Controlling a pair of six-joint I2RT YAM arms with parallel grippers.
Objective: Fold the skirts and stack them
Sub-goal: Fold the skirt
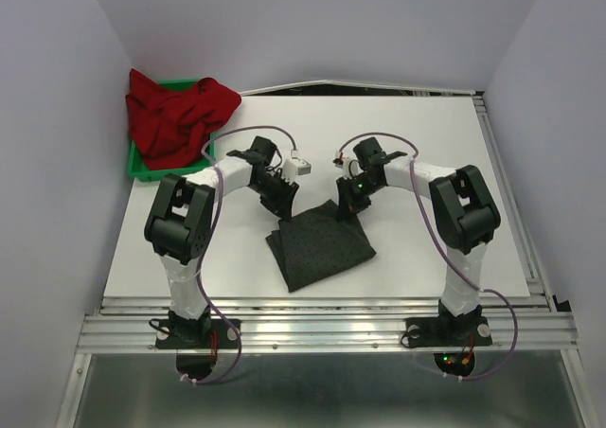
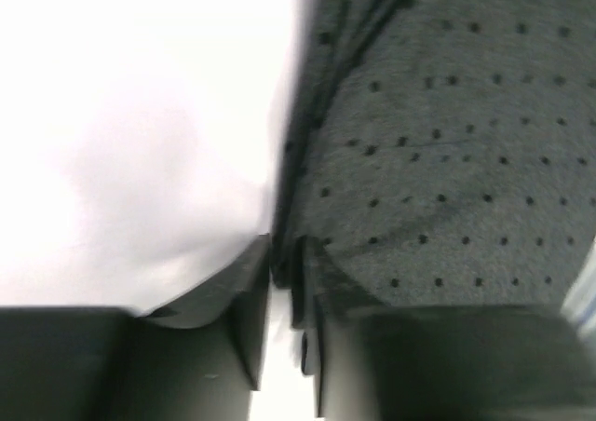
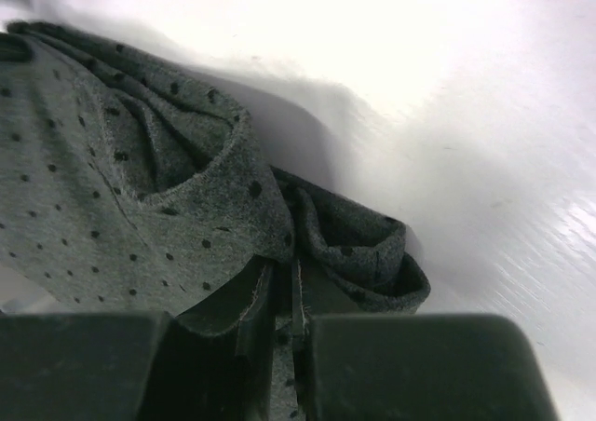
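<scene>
Left gripper (image 1: 277,199): narrow, releasing dotted skirt (image 1: 317,243) edge
Right gripper (image 1: 348,204): narrow, pinching its far corner fold
Table (image 1: 426,153): open surface beyond, rightward

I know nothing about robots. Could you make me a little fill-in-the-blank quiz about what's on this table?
1. The red skirt is heaped on a bin coloured ___.
2. The dark skirt is covered in small ___.
3. The right claw pinches a fold of the ___ skirt.

Missing words: green; dots; dark.
</scene>
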